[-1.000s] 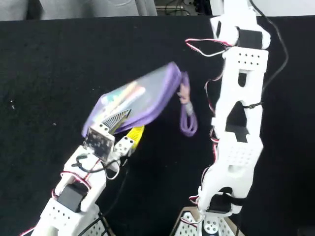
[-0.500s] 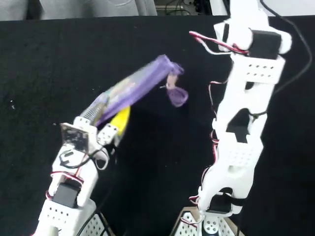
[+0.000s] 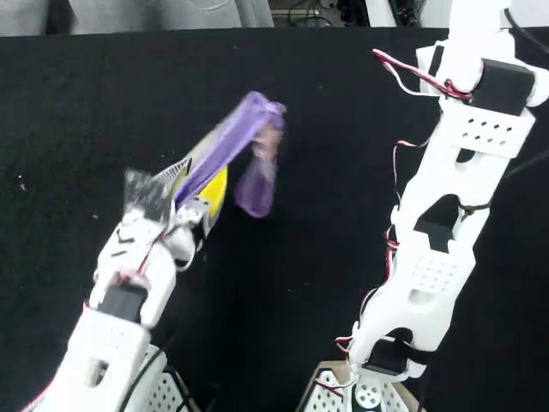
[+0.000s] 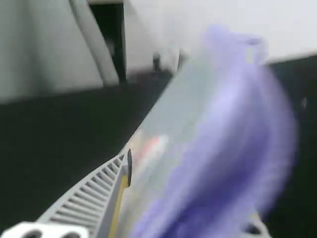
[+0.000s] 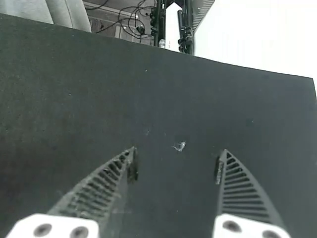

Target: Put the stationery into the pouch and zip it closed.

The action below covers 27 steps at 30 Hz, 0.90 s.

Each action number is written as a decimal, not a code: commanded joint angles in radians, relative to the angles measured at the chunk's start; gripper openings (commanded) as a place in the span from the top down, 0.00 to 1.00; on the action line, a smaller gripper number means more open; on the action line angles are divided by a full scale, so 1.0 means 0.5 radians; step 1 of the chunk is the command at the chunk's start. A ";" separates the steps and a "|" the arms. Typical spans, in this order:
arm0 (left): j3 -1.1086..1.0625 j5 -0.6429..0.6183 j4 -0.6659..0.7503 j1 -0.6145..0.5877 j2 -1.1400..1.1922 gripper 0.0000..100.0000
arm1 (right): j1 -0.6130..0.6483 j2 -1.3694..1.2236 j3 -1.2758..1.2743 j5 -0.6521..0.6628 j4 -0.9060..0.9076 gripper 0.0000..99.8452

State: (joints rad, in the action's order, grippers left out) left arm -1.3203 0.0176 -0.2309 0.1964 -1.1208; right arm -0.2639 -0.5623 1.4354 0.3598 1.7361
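A purple pouch (image 3: 225, 146) with a clear side hangs lifted off the black table, tilted up toward the far side, its purple strap (image 3: 256, 190) dangling below its far end. My left gripper (image 3: 190, 190) is shut on the pouch's near end. In the left wrist view the pouch (image 4: 213, 163) looms close and blurred against one ribbed finger (image 4: 89, 198), with coloured stationery showing through the clear side. My right gripper (image 5: 174, 166) is open above bare table, nothing between its fingers. The right arm (image 3: 446, 215) stands tall on the right side.
The black table (image 3: 77, 112) stretches to a far edge with grey fabric and cables behind it. A small white speck (image 5: 180, 146) lies on the cloth ahead of the right gripper. Both arm bases stand at the near edge.
The left arm has swung the pouch up and to the left, lifting it steeper off the table; the strap now dangles. The right arm has shifted to the right and away from the pouch.
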 commanded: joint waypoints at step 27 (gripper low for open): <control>1.705 -0.193 -1.059 0.075 0.694 0.80 | -0.028 -0.290 0.173 0.006 0.046 0.75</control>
State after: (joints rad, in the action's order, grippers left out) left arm -0.6022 -0.0667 -0.7142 0.2056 -0.7495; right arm -0.2685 -0.7173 1.4538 0.3598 1.7361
